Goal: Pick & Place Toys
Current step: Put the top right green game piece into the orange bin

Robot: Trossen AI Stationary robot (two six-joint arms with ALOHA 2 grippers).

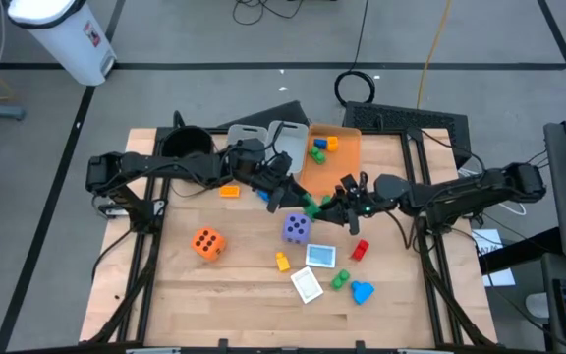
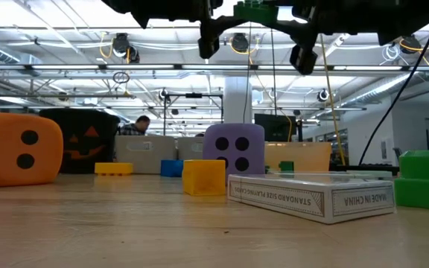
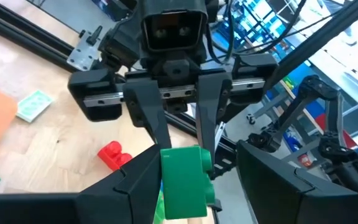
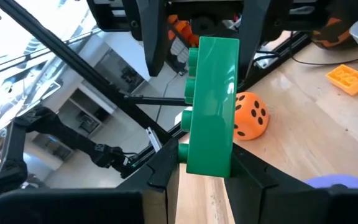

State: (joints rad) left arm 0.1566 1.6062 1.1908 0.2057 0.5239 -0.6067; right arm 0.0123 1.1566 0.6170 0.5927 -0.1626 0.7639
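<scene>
Facing left hand (image 1: 296, 200) above mid-surface, right hand (image 1: 334, 205) pinches green block (image 4: 211, 106), long axis running toward left hand; left hand spread, fingers flanking block's far end.
</scene>
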